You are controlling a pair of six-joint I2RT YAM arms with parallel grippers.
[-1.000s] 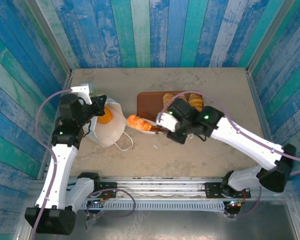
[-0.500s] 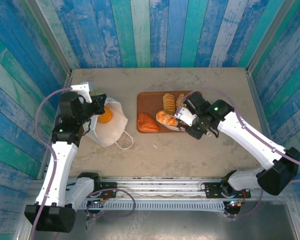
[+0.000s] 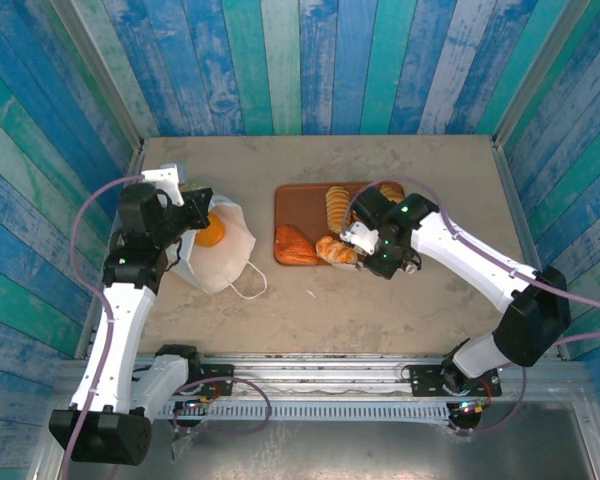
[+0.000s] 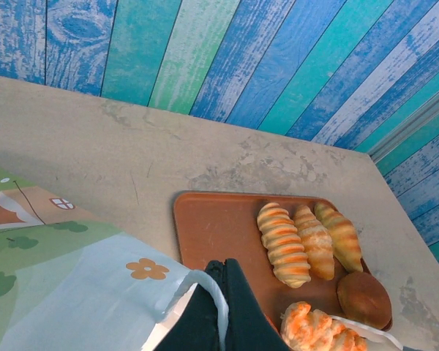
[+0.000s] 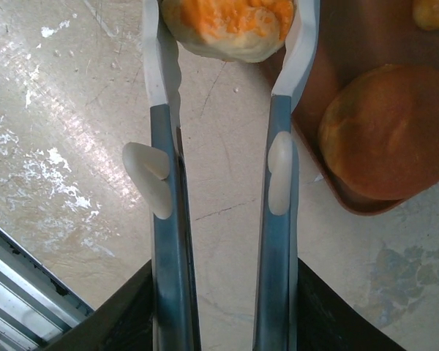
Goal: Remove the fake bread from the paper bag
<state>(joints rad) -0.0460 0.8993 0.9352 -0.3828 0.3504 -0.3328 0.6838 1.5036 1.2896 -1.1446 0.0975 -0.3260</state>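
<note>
The right gripper has carried a pastry from the gap between the bag and the tray a second ago to the near edge of the tray. Its fingers are at a middling width and hold tongs, whose tips lie against both sides of the pastry, which rests half over the rim. A round bun sits just beside it on the tray.

Higher and farther back, to the left, the left gripper has not moved. It is pinched tight on the handle of the paper bag, where one orange piece shows in the mouth.

A reddish wedge lies on the tray, and three croissants are lined up farther back.
</note>
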